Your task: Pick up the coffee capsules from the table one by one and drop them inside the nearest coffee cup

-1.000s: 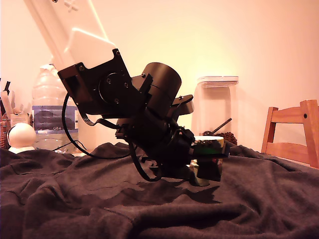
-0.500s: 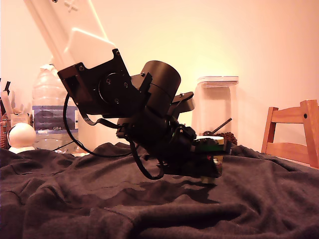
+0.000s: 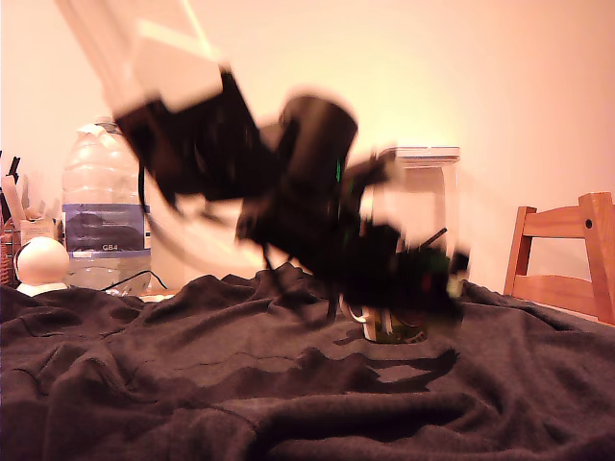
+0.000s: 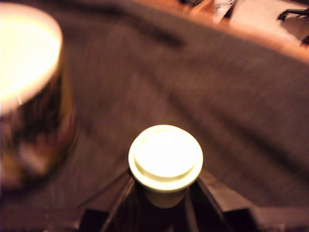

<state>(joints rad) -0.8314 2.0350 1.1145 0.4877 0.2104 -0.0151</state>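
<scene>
The tool is clenched on a coffee capsule: in the wrist view its two dark fingers press against the pod's tapered pale green body from either side, and the wide cream-white rim sits just above them, facing the camera. The capsule is lifted clear of the dark cloth, which shows blurred behind it. In the exterior view the tool is a black smear of motion at the end of the blurred arm, and the capsule cannot be made out there.

Beside the capsule in the wrist view stands the white mug, seen from above at an angle; its open mouth is washed out bright, so whether anything lies inside cannot be told. Its printed side is too blurred to read. In the exterior view the mug peeks out just below the tool, mostly hidden by it, standing on the surface draped in wrinkled charcoal cloth.

Behind the tool is a tall clear canister with a white lid, holding a dark heap at its bottom. At the exterior view's left stands a large plastic water bottle, and a wooden chair is at its right.
</scene>
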